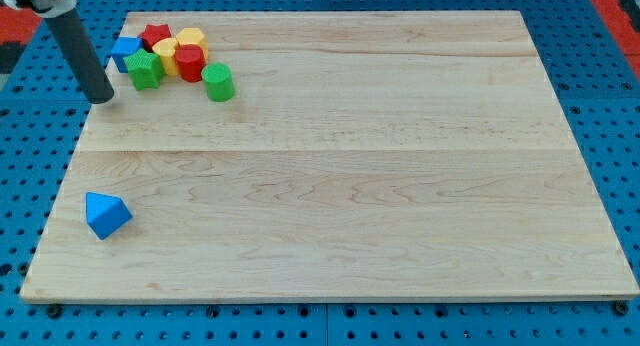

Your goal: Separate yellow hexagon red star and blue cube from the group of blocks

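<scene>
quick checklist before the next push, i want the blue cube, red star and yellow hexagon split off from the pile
1. My tip visible and off the blocks: ok, it sits at the view's left of the cluster, apart from it.
2. Blue cube reachable: ok, it is the cluster's leftmost block, nearest my tip.
3. Red star free to push: not ok, packed at the cluster's top edge.
4. Yellow hexagon free: not ok, red cylinder touches it.
5. Green cylinder position: ok, lower right of cluster.
6. Blue triangle block out of the way: ok, far toward the view's bottom left.
</scene>
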Action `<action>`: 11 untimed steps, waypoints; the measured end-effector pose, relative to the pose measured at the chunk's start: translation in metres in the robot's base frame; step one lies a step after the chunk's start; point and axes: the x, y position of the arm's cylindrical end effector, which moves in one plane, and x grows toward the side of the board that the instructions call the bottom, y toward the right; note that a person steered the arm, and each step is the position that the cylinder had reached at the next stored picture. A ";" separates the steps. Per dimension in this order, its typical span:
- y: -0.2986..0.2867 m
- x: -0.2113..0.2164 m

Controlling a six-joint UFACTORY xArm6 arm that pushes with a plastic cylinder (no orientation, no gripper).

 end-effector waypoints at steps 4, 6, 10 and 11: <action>0.013 -0.095; -0.003 -0.134; 0.210 -0.077; 0.210 -0.078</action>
